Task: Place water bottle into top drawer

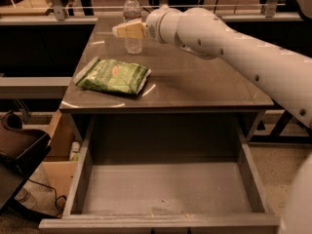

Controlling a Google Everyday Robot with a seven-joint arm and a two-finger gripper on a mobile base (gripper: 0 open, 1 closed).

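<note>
The water bottle (132, 8) stands upright at the back of the tabletop (200, 79); it is clear, with a white cap. My gripper (127, 30) reaches in from the right on the white arm (229, 43), and its tan tip lies across the bottle's middle, hiding that part. The top drawer (165, 186) is pulled open below the table's front edge, and its flat grey bottom is bare.
A green snack bag (113, 75) lies flat on the left half of the tabletop, in front of the bottle. A tan wooden box (56, 145) and a dark object (17, 145) sit on the floor to the left. Railings run behind the table.
</note>
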